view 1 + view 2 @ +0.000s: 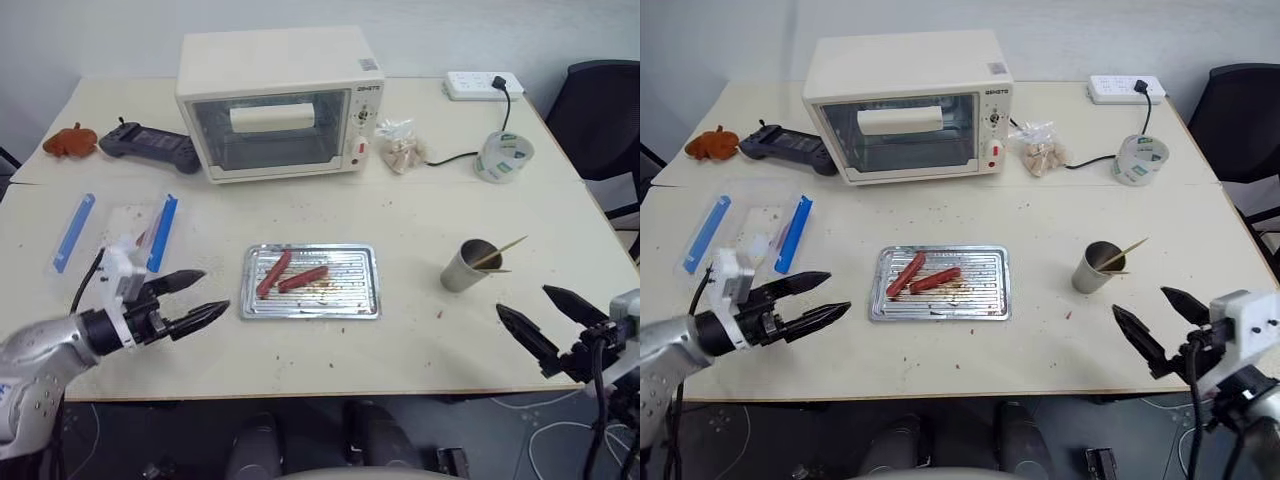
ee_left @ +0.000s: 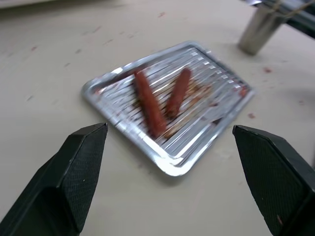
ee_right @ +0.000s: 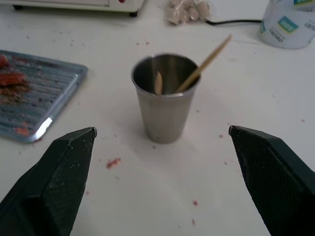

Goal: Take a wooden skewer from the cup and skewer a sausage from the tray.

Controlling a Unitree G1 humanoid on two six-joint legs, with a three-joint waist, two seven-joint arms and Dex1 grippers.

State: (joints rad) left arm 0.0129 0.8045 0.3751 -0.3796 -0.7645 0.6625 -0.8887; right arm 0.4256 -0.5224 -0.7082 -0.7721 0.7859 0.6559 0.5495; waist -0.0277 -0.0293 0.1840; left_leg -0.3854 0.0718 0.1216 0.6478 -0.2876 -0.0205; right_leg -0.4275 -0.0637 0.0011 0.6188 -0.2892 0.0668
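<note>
Left eye view: worktop (image 1: 420, 340) holding cup (image 1: 466, 266) with wooden skewer (image 1: 499, 250) inside, tray (image 1: 311, 282) bearing two sausages (image 1: 290, 274); left pincer (image 1: 189, 299) and right pincer (image 1: 548, 317) both released, empty; nothing yet taken.

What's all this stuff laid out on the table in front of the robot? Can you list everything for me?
Tray: one, silver, table centre.
Sausages: two, reddish-brown, in the tray.
Cup: one, grey, right of the tray.
Wooden skewers: two, pale, standing in the cup.
Toaster oven: one, cream, behind the tray.
Plastic box: one, clear with blue clips, left of the tray.
Tape roll: one, white and green, back right.
Power strip: one, white, far right.
Small bag: one, clear, beside the oven.
Controller: one, dark, left of the oven.
Orange object: one, far left.
Left gripper: black, open, left of the tray.
Right gripper: black, open, near the cup.
</note>
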